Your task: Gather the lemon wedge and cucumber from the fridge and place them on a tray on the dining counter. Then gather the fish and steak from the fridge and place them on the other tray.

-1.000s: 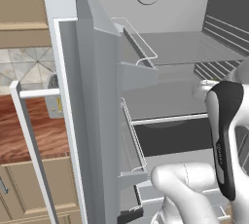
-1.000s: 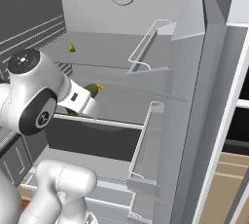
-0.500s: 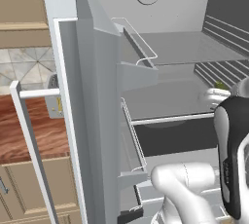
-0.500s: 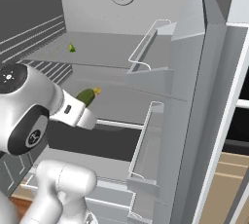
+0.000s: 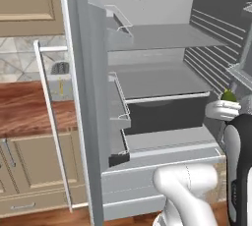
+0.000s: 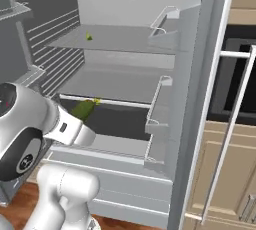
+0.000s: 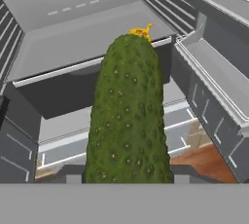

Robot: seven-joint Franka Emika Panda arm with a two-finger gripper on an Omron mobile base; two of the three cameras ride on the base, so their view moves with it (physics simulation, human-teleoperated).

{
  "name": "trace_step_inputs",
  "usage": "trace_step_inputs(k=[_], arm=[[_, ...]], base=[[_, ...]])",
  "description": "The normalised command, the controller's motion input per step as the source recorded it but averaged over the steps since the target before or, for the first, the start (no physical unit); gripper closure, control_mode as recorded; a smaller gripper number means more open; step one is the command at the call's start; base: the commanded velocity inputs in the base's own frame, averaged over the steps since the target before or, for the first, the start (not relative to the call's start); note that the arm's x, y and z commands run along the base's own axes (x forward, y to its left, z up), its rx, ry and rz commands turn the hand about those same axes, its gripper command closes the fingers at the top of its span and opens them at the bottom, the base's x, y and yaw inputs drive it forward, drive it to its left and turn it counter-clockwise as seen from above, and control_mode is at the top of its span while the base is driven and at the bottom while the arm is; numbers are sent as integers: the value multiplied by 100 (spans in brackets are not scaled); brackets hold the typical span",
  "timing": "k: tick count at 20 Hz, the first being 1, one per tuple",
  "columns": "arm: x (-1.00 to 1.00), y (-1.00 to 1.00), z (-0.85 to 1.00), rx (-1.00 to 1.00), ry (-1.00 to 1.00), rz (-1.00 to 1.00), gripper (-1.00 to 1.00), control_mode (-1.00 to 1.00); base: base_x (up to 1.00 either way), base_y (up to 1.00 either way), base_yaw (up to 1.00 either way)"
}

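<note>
One stubby dark green bumpy cucumber (image 7: 129, 116) sits pinched in the gripper (image 7: 127, 177), long axis running straight out from the jaws, yellow tip pointing into the open pale grey fridge (image 6: 125, 79), so next move looks like carrying it away.

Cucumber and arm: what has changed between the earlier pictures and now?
The whole view has shifted, so the base has driven. The gripper has drawn back out of the fridge with the cucumber in its jaws. The lemon wedge stays on its shelf; the grip stays unchanged.
</note>
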Motion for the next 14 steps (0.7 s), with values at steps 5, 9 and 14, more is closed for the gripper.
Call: trace_step_inputs(k=[5,9,14], arm=[[0,0,0,0,0,0,100,100],[0,0,0,0,0,0,100,100],[0,0,0,0,0,0,100,100]], base=[[-86,18,-18],[-68,7,-36],[-50,-3,-53]])
